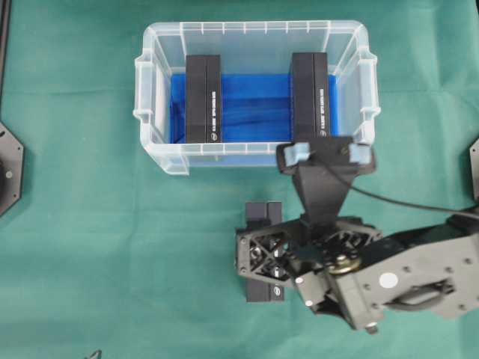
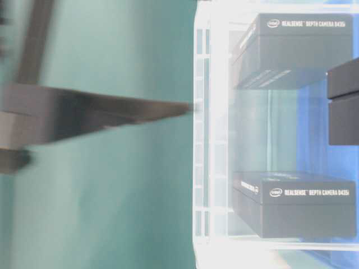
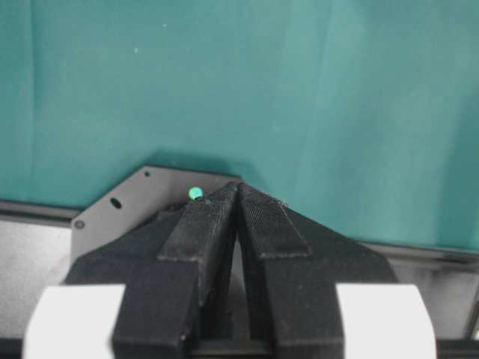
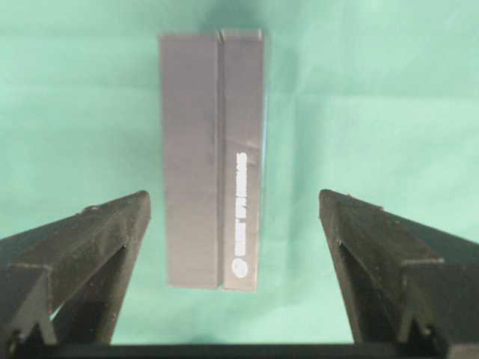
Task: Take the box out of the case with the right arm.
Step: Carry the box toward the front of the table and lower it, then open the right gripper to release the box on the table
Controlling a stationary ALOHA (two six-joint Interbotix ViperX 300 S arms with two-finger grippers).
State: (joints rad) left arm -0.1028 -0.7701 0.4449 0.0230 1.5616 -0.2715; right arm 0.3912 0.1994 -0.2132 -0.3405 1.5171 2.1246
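Note:
The clear case (image 1: 254, 27) with a blue bottom stands at the back of the green cloth. Two black boxes stand in it, one at the left (image 1: 203, 97) and one at the right (image 1: 310, 93); the table-level view shows both through the case wall (image 2: 205, 140). A third black box (image 1: 263, 213) lies on the cloth in front of the case. My right gripper (image 1: 301, 253) hangs over it, open, and its fingers touch nothing. In the right wrist view that box (image 4: 212, 157) lies flat between and beyond the spread fingertips of the right gripper (image 4: 233, 196). My left gripper (image 3: 238, 188) is shut on nothing.
The right arm (image 1: 408, 280) fills the front right corner. Black base plates sit at the left edge (image 1: 7, 168) and the right edge (image 1: 474, 168). A blurred dark tapered shape (image 2: 95, 115) points at the case wall in the table-level view.

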